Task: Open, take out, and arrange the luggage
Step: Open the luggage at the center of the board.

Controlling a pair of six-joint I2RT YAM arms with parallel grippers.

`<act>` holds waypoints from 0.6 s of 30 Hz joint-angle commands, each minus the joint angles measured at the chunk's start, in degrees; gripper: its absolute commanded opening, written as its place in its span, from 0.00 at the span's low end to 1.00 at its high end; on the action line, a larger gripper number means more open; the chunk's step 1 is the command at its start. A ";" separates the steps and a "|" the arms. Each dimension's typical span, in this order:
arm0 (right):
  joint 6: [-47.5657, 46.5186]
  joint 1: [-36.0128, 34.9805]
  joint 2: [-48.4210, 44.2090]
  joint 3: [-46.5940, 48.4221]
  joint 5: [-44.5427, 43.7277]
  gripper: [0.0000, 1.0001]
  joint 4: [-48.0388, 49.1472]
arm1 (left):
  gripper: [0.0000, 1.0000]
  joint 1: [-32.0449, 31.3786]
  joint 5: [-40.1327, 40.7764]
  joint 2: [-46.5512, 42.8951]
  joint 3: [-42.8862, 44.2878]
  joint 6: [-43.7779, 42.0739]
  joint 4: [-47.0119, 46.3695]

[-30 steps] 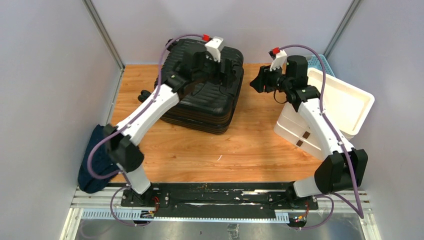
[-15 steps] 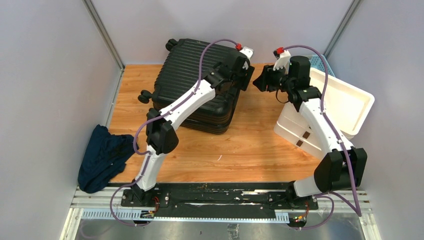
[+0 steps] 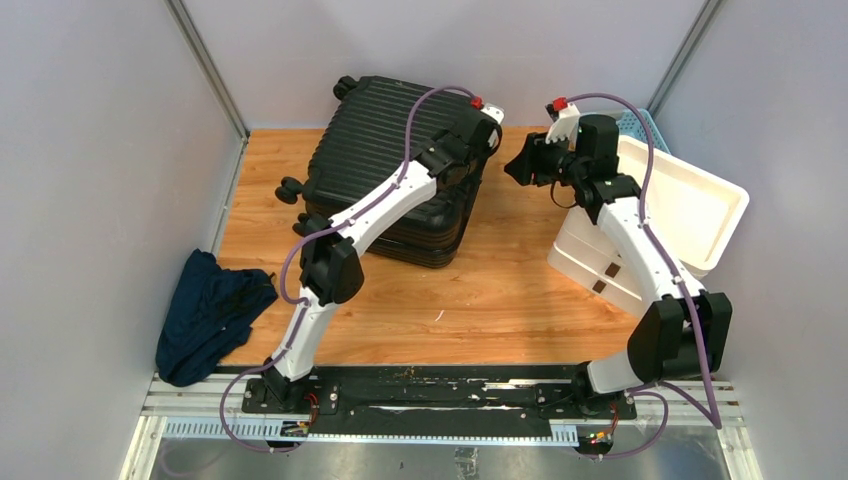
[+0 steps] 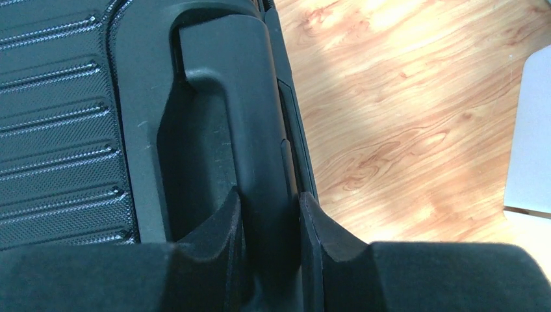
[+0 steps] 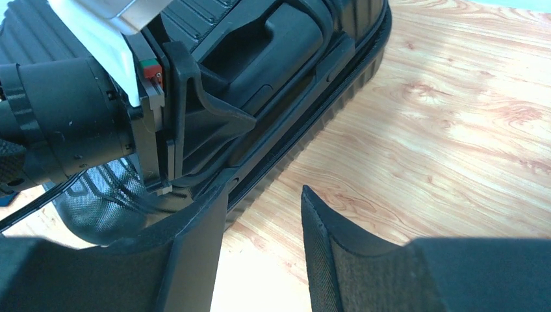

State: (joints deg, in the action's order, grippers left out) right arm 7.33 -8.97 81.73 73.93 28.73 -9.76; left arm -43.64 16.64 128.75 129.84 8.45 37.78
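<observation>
Left gripper [image 4: 269, 208] clamps the suitcase's [image 3: 368, 140] side handle [image 4: 256, 97].
Probably to swing the closed shell open; right gripper [image 5: 263, 188] hovers alongside, jaws apart, empty.

luggage [image 3: 368, 140] rear-left on table [image 3: 480, 290], drawers [image 3: 583, 252] right

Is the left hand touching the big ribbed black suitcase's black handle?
Touching. The left wrist view shows the left hand closed around the handle, fingers against both sides.
</observation>
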 commanded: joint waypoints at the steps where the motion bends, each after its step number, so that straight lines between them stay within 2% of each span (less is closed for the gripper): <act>1: 1.11 0.98 0.35 -1.70 4.23 0.50 2.77 | 0.00 0.22 -4.08 -2.74 4.05 -3.70 0.52; 6: 2.15 1.03 -0.43 -2.49 7.24 0.58 4.08 | 0.00 0.79 -4.35 -10.31 3.03 -2.12 -5.99; 12: 7.95 1.41 0.08 -4.88 13.11 0.68 8.55 | 0.00 4.81 -10.34 -16.74 -0.98 6.12 -11.51; 14: 11.52 1.41 0.53 -6.30 15.09 0.69 12.09 | 0.00 6.31 -12.69 -18.81 -3.40 9.12 -13.63; 18: 23.46 1.42 1.59 -12.92 18.92 0.73 27.62 | 0.00 8.06 -14.67 -21.90 -5.34 11.01 -15.76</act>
State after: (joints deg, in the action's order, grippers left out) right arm 18.39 -8.38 81.97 66.50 41.82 2.48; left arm -36.67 6.20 113.38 124.03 18.35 35.09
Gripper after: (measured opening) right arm 0.717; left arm 0.274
